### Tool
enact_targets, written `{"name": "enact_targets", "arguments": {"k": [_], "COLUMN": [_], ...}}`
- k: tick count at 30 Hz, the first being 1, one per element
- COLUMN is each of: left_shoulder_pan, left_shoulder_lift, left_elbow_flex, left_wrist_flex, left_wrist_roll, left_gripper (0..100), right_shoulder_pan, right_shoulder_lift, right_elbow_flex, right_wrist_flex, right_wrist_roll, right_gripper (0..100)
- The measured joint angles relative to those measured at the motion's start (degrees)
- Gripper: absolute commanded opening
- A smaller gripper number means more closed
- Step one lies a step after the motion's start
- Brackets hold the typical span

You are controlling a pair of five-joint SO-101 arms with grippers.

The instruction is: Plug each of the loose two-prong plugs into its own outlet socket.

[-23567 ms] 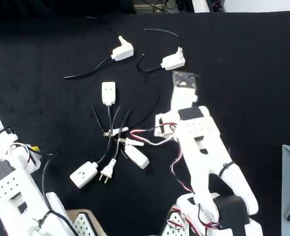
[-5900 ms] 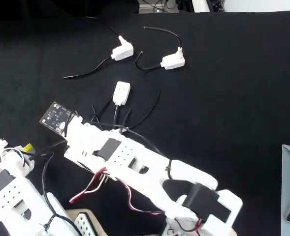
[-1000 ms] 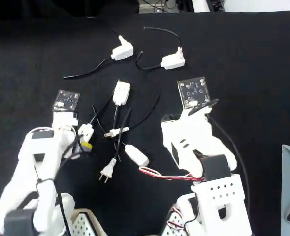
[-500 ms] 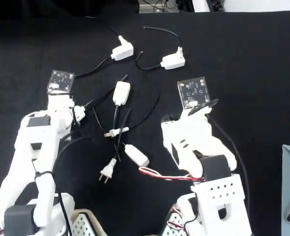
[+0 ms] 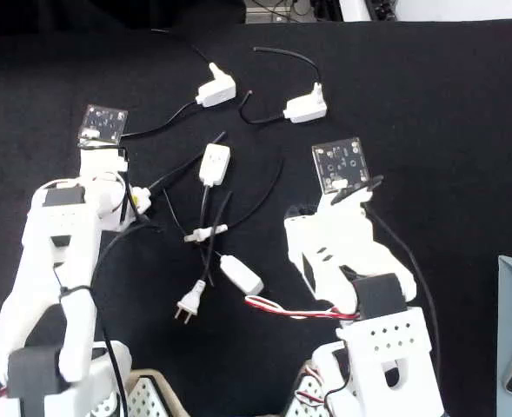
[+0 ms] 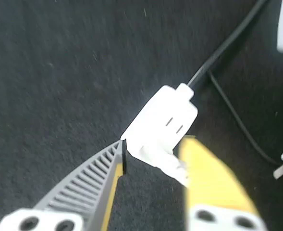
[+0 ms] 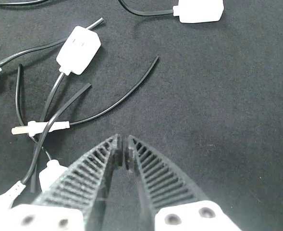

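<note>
Since half a second ago my left arm has shifted slightly toward the far side of the table, and my left gripper [image 6: 155, 149] is opening around the end of an outlet socket [image 6: 163, 125], its slotted face showing and its cord trailing away. My right gripper [image 7: 123, 147] hovers with jaws pressed together on nothing, a second socket [image 7: 79, 49] lying apart beyond it. One two-prong plug [image 5: 186, 309] lies on the black cloth [image 5: 429, 130] between my arms, well apart from both grippers

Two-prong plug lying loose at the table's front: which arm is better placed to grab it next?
Likely right: the right gripper is shut on nothing above the cords, free to fetch the two-prong plug, while the left gripper is opening at an outlet socket.
</note>
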Motion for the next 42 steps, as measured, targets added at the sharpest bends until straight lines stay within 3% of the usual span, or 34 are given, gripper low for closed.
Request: {"name": "enact_targets", "arguments": {"k": [9, 18, 33, 42], "left_shoulder_pan": [-1.8, -1.8, -2.1, -2.1], "left_shoulder_lift": [10.2, 20.8, 22.6, 26.7], "left_elbow_flex": [-2.4, -9.5, -19.6, -30.2], "left_wrist_flex": [-2.4, -5.0, -1.9, -2.9], "left_wrist_roll": [-1.9, -2.5, -2.5, 3.2], "left_gripper": [31, 16, 16, 16], "right_shoulder_pan": [0.0, 0.0, -1.1, -2.6], "right_shoulder_lift": [0.0, 0.0, 0.0, 0.0], "right_elbow_flex": [0.0, 0.0, 0.0, 0.0], "right_wrist_flex": [0.0, 0.0, 0.0, 0.0], "right_wrist_roll": [0.0, 0.0, 0.0, 0.0], "right_gripper": [1.2, 1.2, 1.2, 1.2]}}
